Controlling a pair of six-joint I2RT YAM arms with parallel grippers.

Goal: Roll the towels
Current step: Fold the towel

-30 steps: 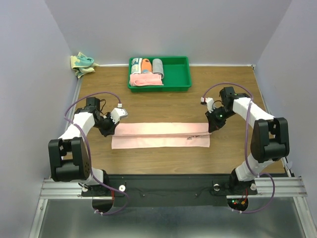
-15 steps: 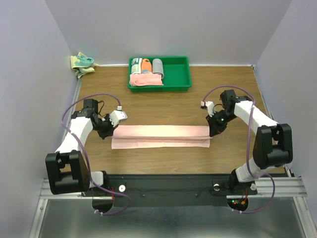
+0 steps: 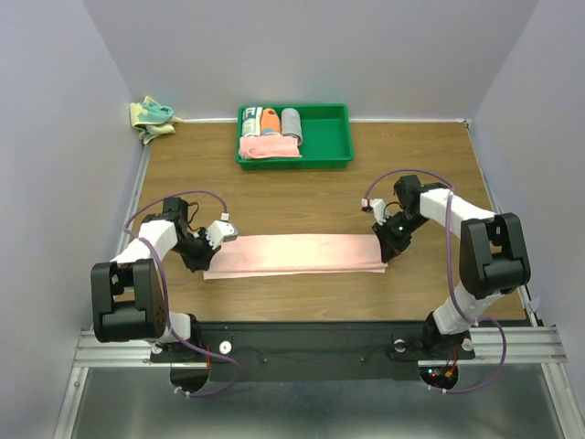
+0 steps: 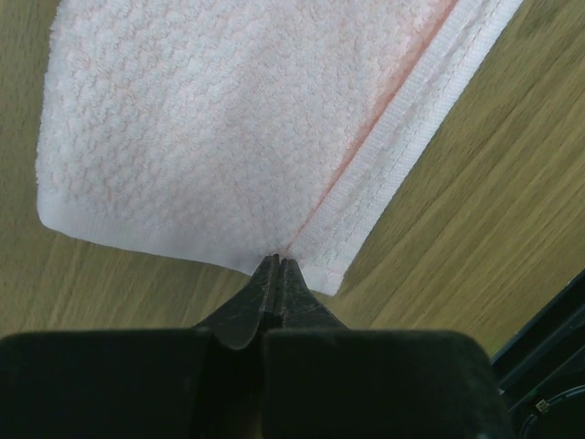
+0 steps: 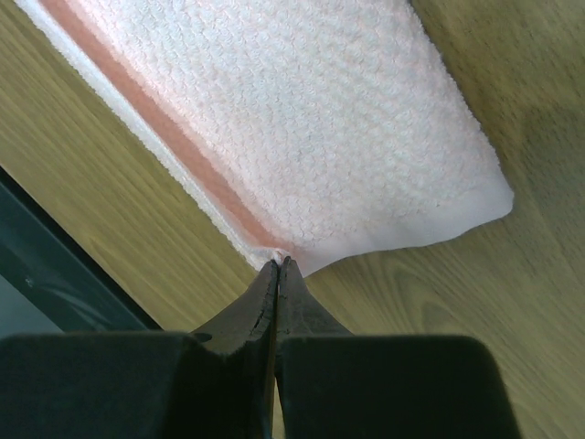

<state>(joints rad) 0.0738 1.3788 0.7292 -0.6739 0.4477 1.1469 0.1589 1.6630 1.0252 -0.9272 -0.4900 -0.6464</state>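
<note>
The pale peach-pink towel (image 3: 292, 254) lies as a long narrow strip, folded lengthwise, across the middle of the wooden table. My left gripper (image 3: 205, 263) is shut at its left end; in the left wrist view its tips (image 4: 279, 262) pinch the towel (image 4: 228, 128) at the hemmed near edge. My right gripper (image 3: 383, 256) is shut at the right end, and the right wrist view shows a bit of the towel (image 5: 302, 119) caught between the tips (image 5: 280, 263). The teal towel (image 3: 151, 117) with pale yellow edges lies crumpled at the back left corner.
A green tray (image 3: 343, 137) stands at the back centre, holding a pink cloth and a few rolled items. The table's dark front edge shows near the towel's near side in both wrist views.
Both grippers moved toward the near edge, drawing the towel's top layer over the lower one. The two staggered layers now lie as one narrow strip.
</note>
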